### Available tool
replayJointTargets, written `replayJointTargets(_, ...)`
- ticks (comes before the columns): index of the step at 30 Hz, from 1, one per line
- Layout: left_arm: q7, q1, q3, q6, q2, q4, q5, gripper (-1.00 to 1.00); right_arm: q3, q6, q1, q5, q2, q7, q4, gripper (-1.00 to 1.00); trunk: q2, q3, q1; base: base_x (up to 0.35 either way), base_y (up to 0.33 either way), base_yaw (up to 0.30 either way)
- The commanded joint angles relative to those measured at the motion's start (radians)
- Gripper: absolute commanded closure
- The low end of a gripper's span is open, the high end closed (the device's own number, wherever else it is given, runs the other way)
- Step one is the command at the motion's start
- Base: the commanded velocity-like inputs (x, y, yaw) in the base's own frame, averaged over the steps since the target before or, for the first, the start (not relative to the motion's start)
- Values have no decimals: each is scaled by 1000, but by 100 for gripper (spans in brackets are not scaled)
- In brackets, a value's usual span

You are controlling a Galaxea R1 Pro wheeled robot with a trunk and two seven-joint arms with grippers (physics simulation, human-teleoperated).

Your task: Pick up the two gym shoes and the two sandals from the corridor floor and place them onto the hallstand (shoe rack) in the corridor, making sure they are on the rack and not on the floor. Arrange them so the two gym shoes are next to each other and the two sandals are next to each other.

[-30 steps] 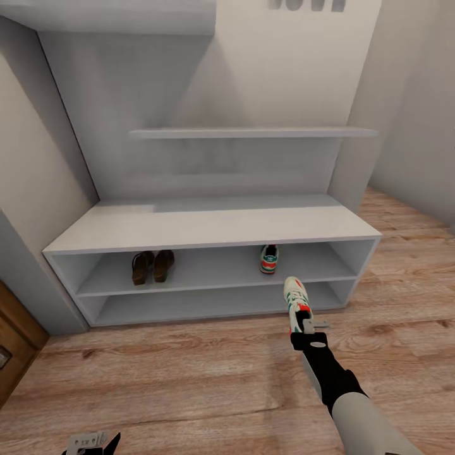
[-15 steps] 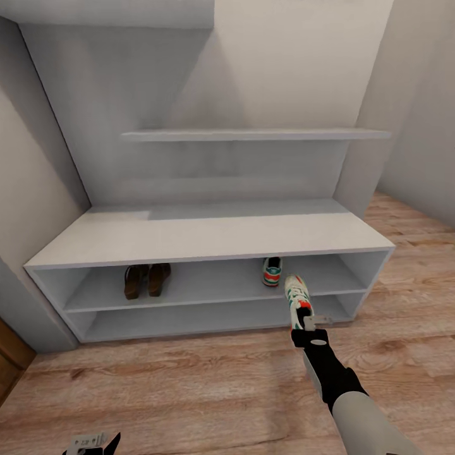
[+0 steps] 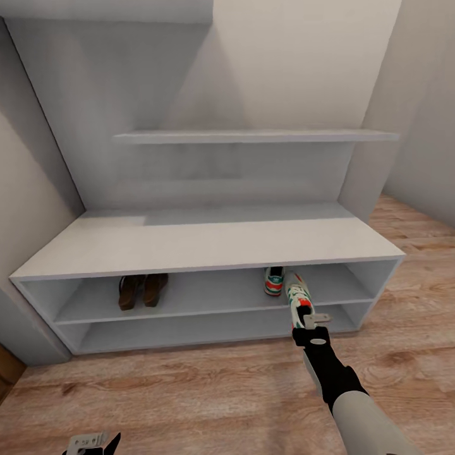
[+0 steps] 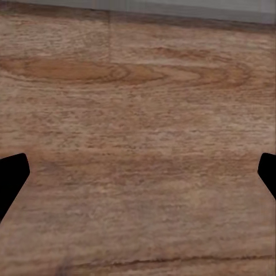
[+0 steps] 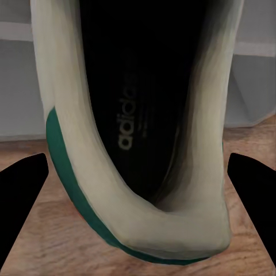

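The right gripper (image 3: 306,320) holds a cream-white sneaker with green stripes and a red-orange heel patch (image 3: 296,296) by its heel. The fingers are closed on the heel, and the shoe's toe points away from the gripper, into the upper open shelf of the low, wide light-grey shoe rack (image 3: 208,240). From the right wrist, the shoe's dark inside (image 5: 144,115) sits right between the two black fingers.

The second cream-white sneaker (image 3: 273,282) stands on that upper shelf, just beside the held one. The two dark brown leather sandals (image 3: 141,290) stand side by side further left on the same shelf.

The left gripper (image 4: 138,178) hangs wide open over the light brown wood plank floor (image 4: 138,115), holding nothing.
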Motion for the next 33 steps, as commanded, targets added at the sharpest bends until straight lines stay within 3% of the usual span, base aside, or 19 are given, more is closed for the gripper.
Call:
replayJointTargets(1, -10, -1, 8, 0, -1, 1, 0, -100, -4, 5, 0, 9, 1, 1, -2, 100, 0, -1, 0, 63, 0, 0)
replayJointTargets(16, -10, -1, 8, 0, -1, 1, 0, -100, -5, 6, 0, 11, 0, 1, -67, 100, 0, -1, 0, 98, -39, 0)
replayJointTargets(33, -10, -1, 10, 0, 1, 1, 2, -100, -5, 7, 0, 12, 0, 0, -75, 100, 0, -1, 0, 111, -19, 0)
